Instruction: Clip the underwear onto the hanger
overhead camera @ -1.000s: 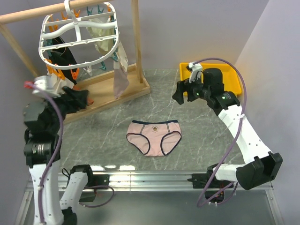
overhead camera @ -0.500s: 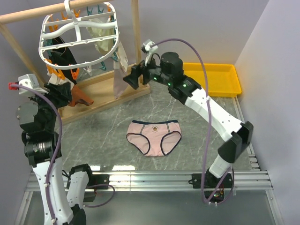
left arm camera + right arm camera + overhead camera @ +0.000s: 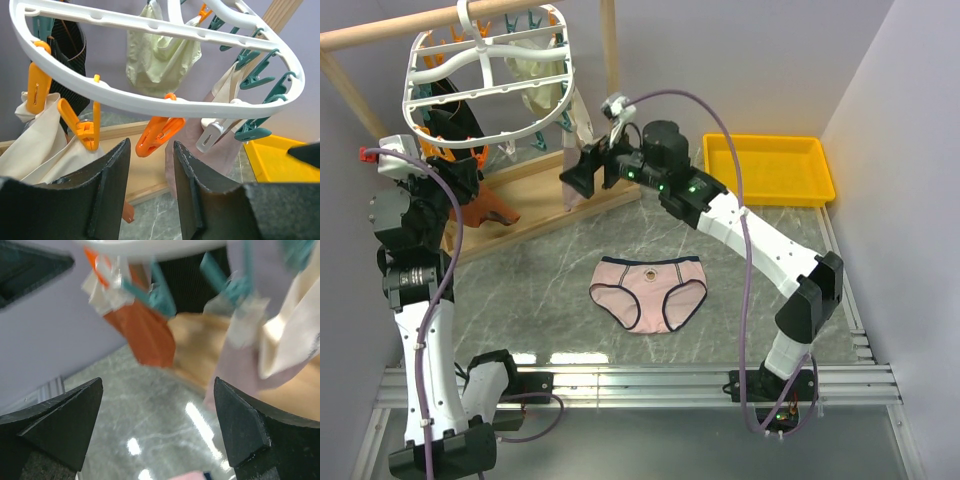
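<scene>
The underwear (image 3: pixel 648 291), pale pink with navy trim, lies flat on the grey table, untouched; a pink sliver shows at the bottom edge of the right wrist view (image 3: pixel 192 475). The hanger (image 3: pixel 485 75), a white oval rack, hangs from the wooden rod at the back left. My left gripper (image 3: pixel 465 185) is open and empty just below the hanger's rim (image 3: pixel 150 102), with an orange clothespin (image 3: pixel 160 132) right above its fingertips (image 3: pixel 151 146). My right gripper (image 3: pixel 580 177) is open wide and empty (image 3: pixel 157 385), in the air beside the hanging clothes, behind the underwear.
The wooden rod frame (image 3: pixel 611 90) stands on a wooden base (image 3: pixel 545 205). Cream (image 3: pixel 535 75), black (image 3: pixel 450 120), mauve (image 3: pixel 578 150) and orange (image 3: pixel 490 210) garments hang from the rack. Teal clothespins (image 3: pixel 255 75) dangle on its right side. A yellow tray (image 3: pixel 768 168) sits at the back right.
My right arm has swung left from the yellow tray to the hanger's right side. My left gripper has moved up to the hanger's rim. The underwear has not moved.
</scene>
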`<state>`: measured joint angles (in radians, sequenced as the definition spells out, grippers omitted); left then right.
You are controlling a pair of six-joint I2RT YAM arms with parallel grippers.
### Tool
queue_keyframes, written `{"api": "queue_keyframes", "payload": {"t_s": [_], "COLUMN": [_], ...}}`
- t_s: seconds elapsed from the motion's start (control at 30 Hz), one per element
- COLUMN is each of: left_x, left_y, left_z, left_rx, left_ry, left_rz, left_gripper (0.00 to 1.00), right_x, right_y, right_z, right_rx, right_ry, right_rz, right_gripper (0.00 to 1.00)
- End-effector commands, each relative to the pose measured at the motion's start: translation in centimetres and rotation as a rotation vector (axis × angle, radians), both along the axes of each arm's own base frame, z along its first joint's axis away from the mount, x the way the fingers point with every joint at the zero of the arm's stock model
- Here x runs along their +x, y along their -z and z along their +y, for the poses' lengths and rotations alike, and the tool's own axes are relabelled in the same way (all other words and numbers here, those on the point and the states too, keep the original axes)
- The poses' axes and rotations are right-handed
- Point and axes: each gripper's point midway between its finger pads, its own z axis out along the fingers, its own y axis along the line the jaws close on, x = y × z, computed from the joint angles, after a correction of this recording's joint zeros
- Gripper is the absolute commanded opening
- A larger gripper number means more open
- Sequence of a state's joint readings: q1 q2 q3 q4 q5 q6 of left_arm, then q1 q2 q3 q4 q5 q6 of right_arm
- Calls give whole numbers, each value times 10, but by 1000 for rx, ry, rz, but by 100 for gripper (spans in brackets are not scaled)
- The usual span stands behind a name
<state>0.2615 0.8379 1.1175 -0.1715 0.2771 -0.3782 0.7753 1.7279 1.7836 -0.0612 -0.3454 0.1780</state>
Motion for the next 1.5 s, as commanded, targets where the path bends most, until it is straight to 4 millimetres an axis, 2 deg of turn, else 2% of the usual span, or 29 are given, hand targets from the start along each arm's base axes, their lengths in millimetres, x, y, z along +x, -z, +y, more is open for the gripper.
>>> {"api": "queue_keyframes", "payload": {"t_s": [0.0, 0.13, 0.27, 0.3, 0.43, 0.57, 0.67, 0.77, 0.83, 0.87, 0.9, 0.97, 1.1, 1.27, 1.47], "left_x": [1, 6, 11, 11, 16, 21, 25, 27, 28, 28, 27, 26, 25, 21, 15], "left_y": [-23, -23, -19, -24, -22, -21, -20, -18, -16, -16, -17, -17, -15, -15, -10], "left_z": [-4, -6, -6, -7, -8, -8, -5, -6, -6, -6, -7, -7, -11, -14, -16], "left_rx": [50, 56, 52, 57, 62, 63, 62, 57, 49, 47, 49, 46, 37, 29, 11], "left_ry": [29, 41, 36, 37, 34, 29, 14, 16, 17, 17, 22, 24, 42, 54, 61], "left_rz": [-107, -120, -108, -130, -129, -127, -123, -115, -112, -112, -115, -115, -102, -94, -59], "left_gripper": [44, 43, 43, 43, 40, 39, 33, 25, 21, 17, 15, 9, 0, 0, 0], "right_x": [-16, -26, -32, -34, -42, -52, -50, -57, -60, -60, -61, -64, -58, -58, -71], "right_y": [-15, -3, -6, -3, -8, -9, -9, -21, -26, -22, -28, -32, -34, -37, -42], "right_z": [-3, 3, 5, 7, 17, 36, 50, 62, 73, 80, 83, 92, 111, 121, 123], "right_rx": [49, 21, 32, 30, 72, 107, 130, 181, 210, 212, 229, 252, 285, 299, 303], "right_ry": [15, 12, 29, 26, 15, -2, -8, -33, -55, -60, -65, -78, -71, -70, -89], "right_rz": [-22, -25, -71, -68, -74, -70, -58, -58, -63, -56, -66, -73, -74, -129, -255], "right_gripper": [98, 97, 95, 95, 93, 89, 87, 84, 82, 81, 79, 73, 59, 53, 48]}}
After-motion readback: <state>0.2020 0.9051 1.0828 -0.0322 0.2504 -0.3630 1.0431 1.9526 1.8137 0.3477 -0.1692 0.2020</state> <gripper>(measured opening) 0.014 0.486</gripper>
